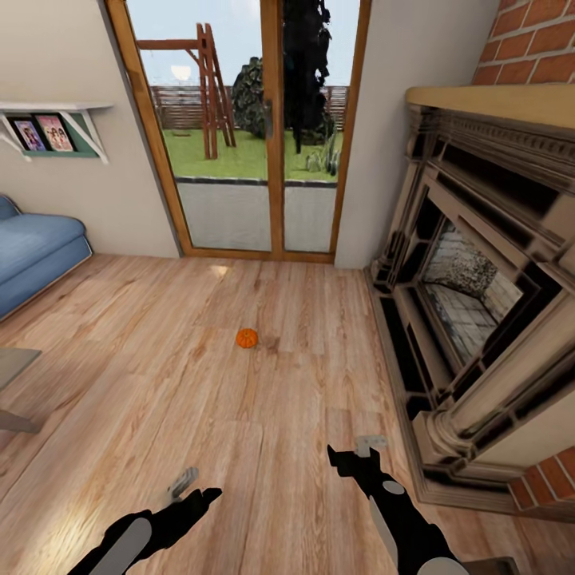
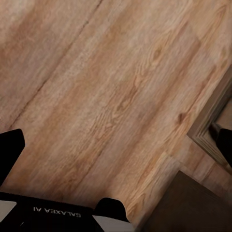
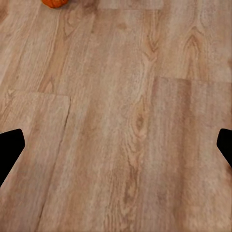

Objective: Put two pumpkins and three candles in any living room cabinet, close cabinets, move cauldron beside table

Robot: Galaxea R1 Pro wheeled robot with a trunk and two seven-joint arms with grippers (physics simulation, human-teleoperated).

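Pumpkin: one small round orange ribbed pumpkin (image 1: pixel 247 338) sits alone on the light wood plank floor (image 1: pixel 160 383), well ahead of both my arms and roughly between them; my right wrist view catches its lower part (image 3: pixel 54 2) at the frame's edge.
My left claw (image 1: pixel 185 485): low over bare planks, holding nothing; my wrist view shows the dark fingertips (image 2: pixel 10 147) set wide apart.
My right claw (image 1: pixel 363 449): also over bare floor, empty, its black fingertips (image 3: pixel 9 147) spread wide.
Fireplace: ornate dark fireplace (image 1: pixel 471 303) with a pale mantel stands to my right, red brick chimney (image 1: pixel 535 40) above it.
Doors: wood-framed glass doors (image 1: pixel 247 128) straight ahead, a garden behind them.
Sofa: blue sofa (image 1: pixel 32 251) at my left, beneath a white wall shelf (image 1: pixel 56 120) holding framed pictures.
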